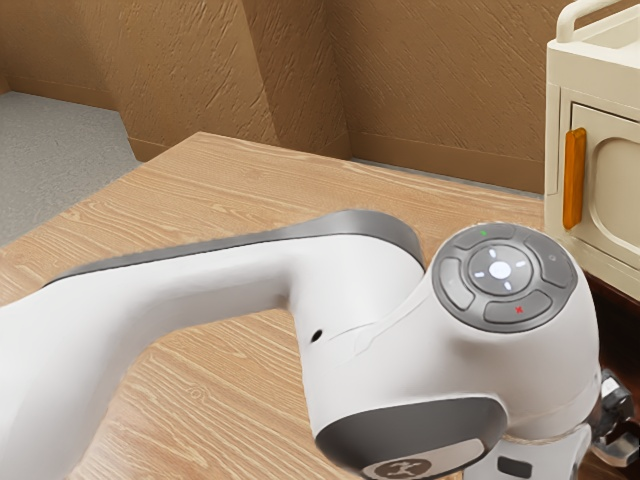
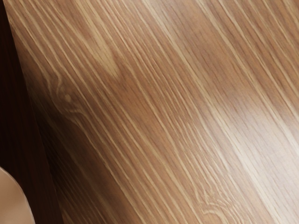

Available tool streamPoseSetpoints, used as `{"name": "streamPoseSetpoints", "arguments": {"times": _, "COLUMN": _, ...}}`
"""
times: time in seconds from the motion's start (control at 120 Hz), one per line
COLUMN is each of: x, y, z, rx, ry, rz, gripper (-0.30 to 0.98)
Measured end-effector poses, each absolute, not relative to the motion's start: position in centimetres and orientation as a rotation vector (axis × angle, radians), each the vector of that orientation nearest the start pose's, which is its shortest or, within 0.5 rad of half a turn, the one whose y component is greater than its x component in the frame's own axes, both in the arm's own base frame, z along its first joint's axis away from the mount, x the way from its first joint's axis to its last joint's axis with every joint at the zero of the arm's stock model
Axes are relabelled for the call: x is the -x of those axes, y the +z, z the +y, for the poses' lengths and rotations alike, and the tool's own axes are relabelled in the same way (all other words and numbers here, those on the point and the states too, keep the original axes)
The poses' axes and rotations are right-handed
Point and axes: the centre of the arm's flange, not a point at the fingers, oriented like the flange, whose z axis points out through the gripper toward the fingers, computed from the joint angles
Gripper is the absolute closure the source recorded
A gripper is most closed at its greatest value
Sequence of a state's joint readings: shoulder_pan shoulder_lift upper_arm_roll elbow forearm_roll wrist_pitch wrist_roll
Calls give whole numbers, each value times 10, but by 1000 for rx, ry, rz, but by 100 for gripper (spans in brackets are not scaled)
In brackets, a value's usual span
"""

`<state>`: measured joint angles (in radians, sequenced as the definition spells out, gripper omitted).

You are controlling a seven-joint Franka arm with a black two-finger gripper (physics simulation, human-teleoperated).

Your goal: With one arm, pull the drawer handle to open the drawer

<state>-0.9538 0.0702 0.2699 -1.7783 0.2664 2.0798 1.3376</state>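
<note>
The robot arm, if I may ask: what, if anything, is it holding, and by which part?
It cannot be told whether the arm holds anything. The orange handle, at least, stands free of it.

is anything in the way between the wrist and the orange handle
Nothing visible stands between the wrist and the orange handle in the exterior view. A metallic thing sits low beside the wrist, off that line. How far apart they are in depth, I can't tell.

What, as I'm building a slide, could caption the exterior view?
White jointed robot arm above wood-grain table; cream cabinet with upright orange handle.
</note>
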Motion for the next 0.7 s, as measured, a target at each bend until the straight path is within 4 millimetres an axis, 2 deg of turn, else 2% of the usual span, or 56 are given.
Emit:
{"name": "streamPoseSetpoints", "arguments": {"times": 0.333, "x": -455, "y": 541, "z": -342, "rx": 1402, "ry": -200, "rz": 2457, "gripper": 3}}
{"name": "streamPoseSetpoints", "arguments": {"times": 0.558, "x": -424, "y": 542, "z": -354, "rx": 1348, "ry": -185, "rz": 2507, "gripper": 5}}
{"name": "streamPoseSetpoints", "arguments": {"times": 0.7, "x": -422, "y": 542, "z": -346, "rx": 1365, "ry": -171, "rz": 2506, "gripper": 3}}
